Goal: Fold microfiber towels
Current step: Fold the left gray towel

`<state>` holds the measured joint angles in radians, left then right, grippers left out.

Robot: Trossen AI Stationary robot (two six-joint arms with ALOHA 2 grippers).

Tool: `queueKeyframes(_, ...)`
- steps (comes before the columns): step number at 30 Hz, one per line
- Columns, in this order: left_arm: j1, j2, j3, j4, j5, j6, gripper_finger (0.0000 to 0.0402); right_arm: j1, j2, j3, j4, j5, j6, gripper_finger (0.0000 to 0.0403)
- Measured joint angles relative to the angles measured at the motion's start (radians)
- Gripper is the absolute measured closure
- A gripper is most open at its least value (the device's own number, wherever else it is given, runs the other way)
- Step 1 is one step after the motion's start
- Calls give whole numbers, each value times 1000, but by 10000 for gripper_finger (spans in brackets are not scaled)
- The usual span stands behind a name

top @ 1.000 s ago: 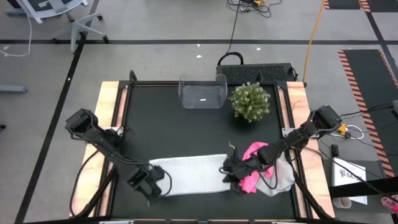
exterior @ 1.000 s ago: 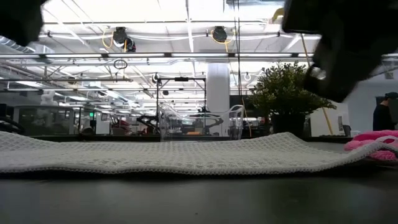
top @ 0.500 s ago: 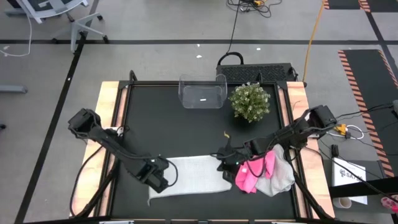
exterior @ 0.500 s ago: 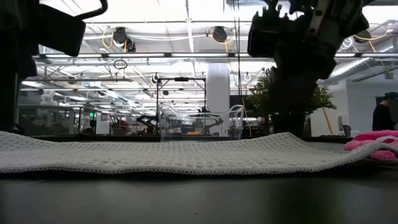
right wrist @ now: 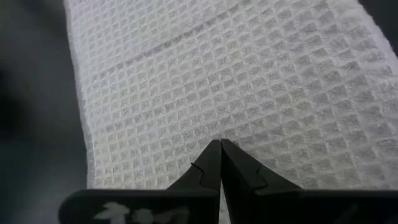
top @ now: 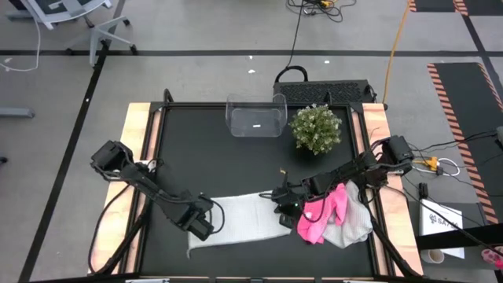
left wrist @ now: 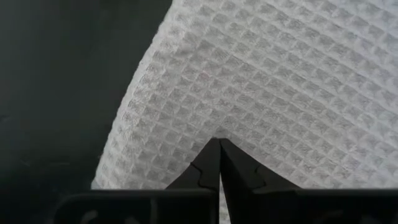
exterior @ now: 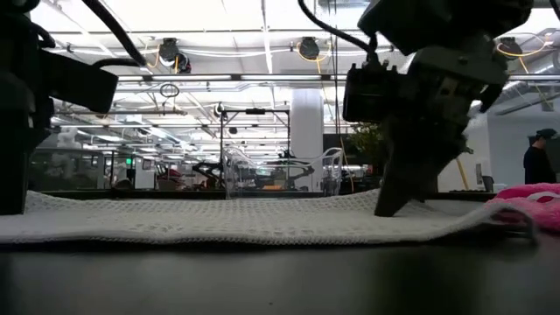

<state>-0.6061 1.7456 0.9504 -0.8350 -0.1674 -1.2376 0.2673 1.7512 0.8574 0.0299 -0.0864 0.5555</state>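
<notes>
1. I am pressing my left gripper [top: 206, 222] down on the left end of the white waffle towel [top: 245, 217], which is lying flat near the front edge of the black table [top: 196, 157]. In my left wrist view the two fingers are meeting at their tips, closed with no cloth showing between them.
2. My right gripper [top: 280, 206] is resting on the right end of the same towel. Its fingers are also closed together, with the tips sitting on the weave [right wrist: 236, 87]; I cannot tell if cloth is really caught between them.
3. The pink towel [top: 322, 214] is lying crumpled just beside the white one, on its right, and my right arm is covering part of it.
4. A second pale towel [top: 354, 224] is lying under and beside the pink one, so its shape is mostly hidden.
5. In the low view my right gripper [exterior: 398, 206] is blocking the potted plant [top: 316, 128], and the pink towel [exterior: 529, 199] is cut off at the picture's edge.
6. The clear plastic bin [top: 255, 115] is standing at the back of the table, beside the plant.
</notes>
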Motion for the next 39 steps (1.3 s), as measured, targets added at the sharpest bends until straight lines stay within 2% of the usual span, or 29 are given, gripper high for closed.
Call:
queueKeyframes(6, 71, -10, -7, -103, -88, 46, 398, -99, 0, 0, -21, -1, -104, 403)
queueKeyframes(9, 123, -17, -10, -138, -124, 77, 393, -151, 0, 0, -29, -34, -138, 403)
queueKeyframes(14, 200, -18, -7, -140, -98, 154, 383, -203, -12, 0, -46, -126, -120, 403)
queueKeyframes(20, 218, -77, 1, -139, -113, 197, 398, -194, -118, -2, -68, -123, -83, 403)
queueKeyframes(25, 221, -174, 2, -151, -193, 199, 378, -198, -208, -2, -76, -66, -95, 403)
queueKeyframes(28, 231, -215, 2, -166, -229, 215, 369, -221, -238, -2, -87, -70, -120, 400)
queueKeyframes(32, 259, -244, -7, -197, -233, 223, 365, -256, -243, -2, -100, -71, -148, 380)
queueKeyframes(39, 288, -240, -14, -240, -230, 231, 366, -313, -243, -2, -228, -66, -222, 326)
